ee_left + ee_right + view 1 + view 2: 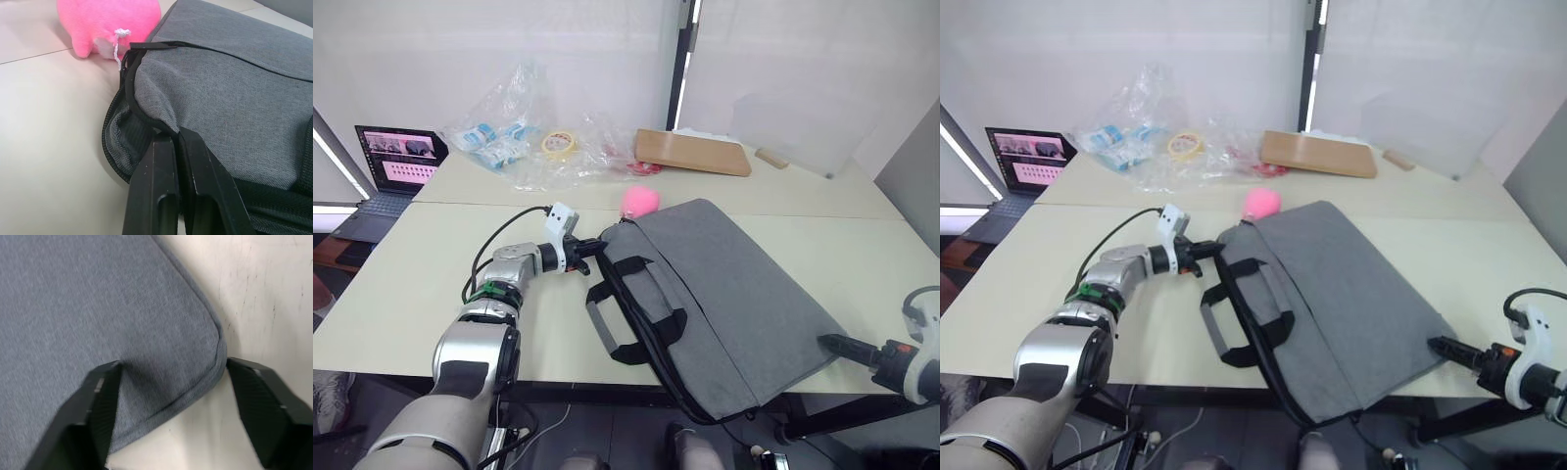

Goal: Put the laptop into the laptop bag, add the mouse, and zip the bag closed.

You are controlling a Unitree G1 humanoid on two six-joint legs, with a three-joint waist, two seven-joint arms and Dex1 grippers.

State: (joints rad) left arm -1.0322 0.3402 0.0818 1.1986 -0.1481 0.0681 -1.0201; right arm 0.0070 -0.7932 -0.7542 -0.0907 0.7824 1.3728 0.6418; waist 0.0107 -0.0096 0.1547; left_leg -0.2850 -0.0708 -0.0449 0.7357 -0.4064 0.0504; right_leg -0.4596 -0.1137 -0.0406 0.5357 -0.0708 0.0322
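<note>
Two pincers: both at the laptop bag point(724, 294), one at each end.
Laptop bag: lies flat and slantwise on the worktop point(411, 284), its near corner hanging over the 6 o'clock edge; the two strap handles point(631, 313) lie on its 9 o'clock side.
Left pincer point(171, 142): fingers pressed together, clamped on the bag's black zip edge at the far corner, where the grey fabric bulges up.
Right pincer point(168, 382): fingers spread wide apart, straddling the bag's rounded corner at about 4 o'clock; one finger point(93, 406) lies on the grey fabric, the other point(264, 401) is over the bare worktop just beside the bag's edge.
Pink plush point(640, 201): on the worktop, just beside the bag's far corner at 12 o'clock.
Dark laptop point(396, 166): open, at 10 o'clock, well apart from the bag.
Far side: clear plastic bags point(509, 137), a roll of tape point(559, 145) and a flat brown cardboard box point(693, 152).
</note>
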